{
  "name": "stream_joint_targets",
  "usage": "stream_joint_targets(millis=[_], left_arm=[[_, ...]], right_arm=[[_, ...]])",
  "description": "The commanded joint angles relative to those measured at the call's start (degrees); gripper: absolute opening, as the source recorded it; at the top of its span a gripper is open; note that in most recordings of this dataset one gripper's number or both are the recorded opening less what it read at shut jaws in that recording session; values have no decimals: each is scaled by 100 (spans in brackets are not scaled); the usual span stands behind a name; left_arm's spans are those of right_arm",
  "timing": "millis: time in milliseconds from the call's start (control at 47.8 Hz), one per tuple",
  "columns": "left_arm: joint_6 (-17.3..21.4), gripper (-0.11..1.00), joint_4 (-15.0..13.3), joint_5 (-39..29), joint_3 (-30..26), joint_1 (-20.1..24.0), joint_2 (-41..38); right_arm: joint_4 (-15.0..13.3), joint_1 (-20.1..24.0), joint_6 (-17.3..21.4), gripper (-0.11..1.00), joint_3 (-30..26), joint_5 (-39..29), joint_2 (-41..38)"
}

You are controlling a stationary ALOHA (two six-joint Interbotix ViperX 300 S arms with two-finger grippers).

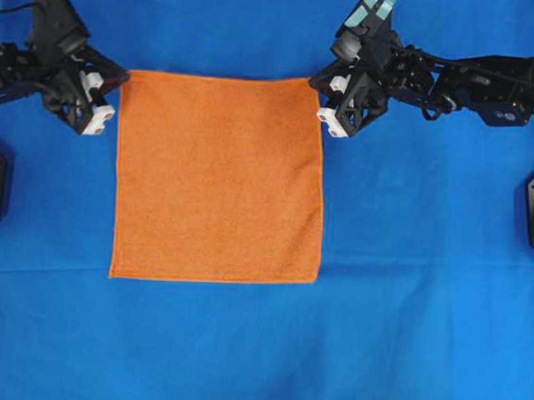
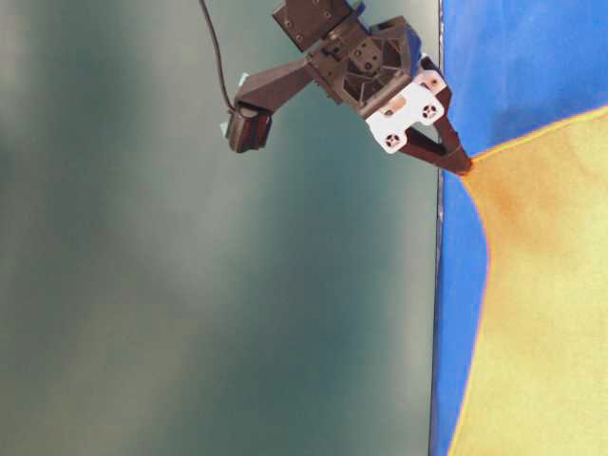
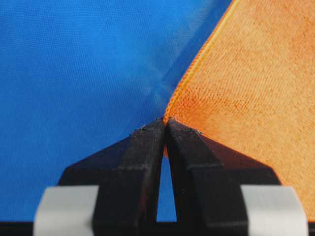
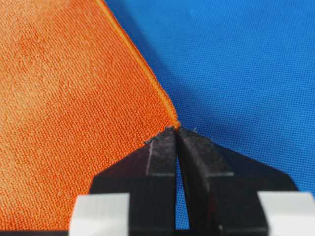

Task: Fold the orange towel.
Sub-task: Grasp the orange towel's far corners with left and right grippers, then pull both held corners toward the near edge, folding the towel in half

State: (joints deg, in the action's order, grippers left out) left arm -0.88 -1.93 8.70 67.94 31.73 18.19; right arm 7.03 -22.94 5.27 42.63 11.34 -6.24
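A: How many towels are there?
B: One, the orange towel (image 1: 219, 176), lying flat.
A: And sheets?
B: One blue sheet (image 1: 423, 258) over the surface.
A: Grippers?
B: Two: the left gripper (image 1: 116, 76) at the towel's far left corner, the right gripper (image 1: 313, 80) at its far right corner. Each has two fingers (image 3: 145, 147), tips pressed together.

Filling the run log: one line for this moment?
orange towel: flat on blue sheet | left claw: shut on corner | right claw: shut on corner
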Motion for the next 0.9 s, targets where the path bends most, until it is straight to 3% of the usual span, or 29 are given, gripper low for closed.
stream_joint_targets(millis=[0, 293, 586, 691, 879], left_arm=[[-9, 1, 9, -114, -9, -70, 141], [-97, 1, 9, -809, -132, -598, 229], [-264, 1, 9, -1731, -149, -1793, 782], [-510, 1, 9, -1854, -105, -2320, 940], [-1371, 1, 9, -1934, -79, -3384, 1002]], right_arm=[[9, 9, 9, 2, -26, 18, 167], [9, 237, 9, 2, 26, -35, 325], [105, 1125, 26, 2, 167, -580, 659], [149, 1529, 26, 2, 193, -738, 721], [378, 2241, 26, 2, 229, -826, 747]])
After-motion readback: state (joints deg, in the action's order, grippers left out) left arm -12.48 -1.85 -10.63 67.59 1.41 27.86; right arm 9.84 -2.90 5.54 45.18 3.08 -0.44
